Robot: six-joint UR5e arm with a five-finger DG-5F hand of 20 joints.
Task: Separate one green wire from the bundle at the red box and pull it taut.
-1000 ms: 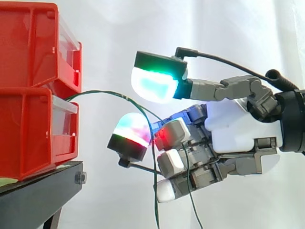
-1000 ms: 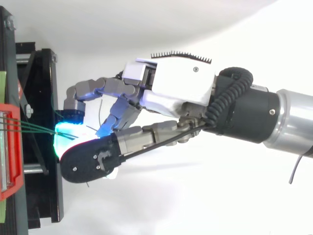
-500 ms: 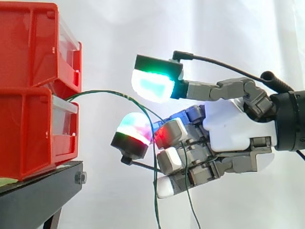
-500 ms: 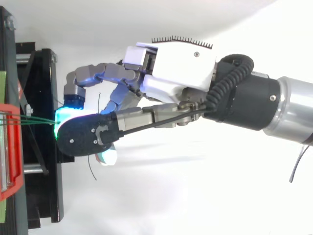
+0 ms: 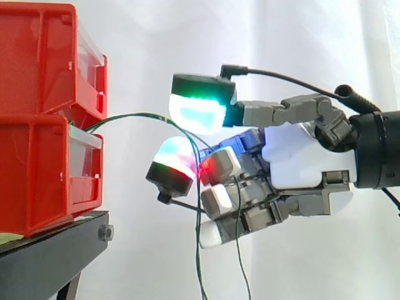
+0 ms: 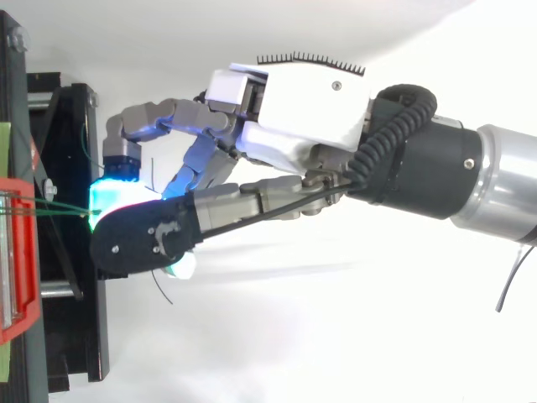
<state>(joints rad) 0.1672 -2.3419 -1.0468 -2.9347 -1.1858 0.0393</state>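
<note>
A bundle of thin green wires (image 5: 144,115) comes out between the two stacked red bins (image 5: 37,169), arcs right and drops past the picture's bottom edge. My hand (image 5: 306,165) reaches in from the right, close to the bins. The straight thumb with a green-cyan pad (image 5: 200,109) lies above the wires, and a finger pad (image 5: 176,159) sits just below it. A narrow gap separates the two pads, and the wires run through it. The other fingers are curled, with one strand hanging across them. From above, the hand (image 6: 302,109) covers the wires (image 6: 59,210) near the bin front (image 6: 21,252).
The bins stand on a black stand (image 5: 50,256) whose frame (image 6: 71,126) juts toward the hand. A white curtain (image 5: 156,37) hangs behind.
The hand has moved a little left toward the bins and slightly up. The gap between the upper pad and the finger pad has narrowed. The wire arc has lifted slightly.
</note>
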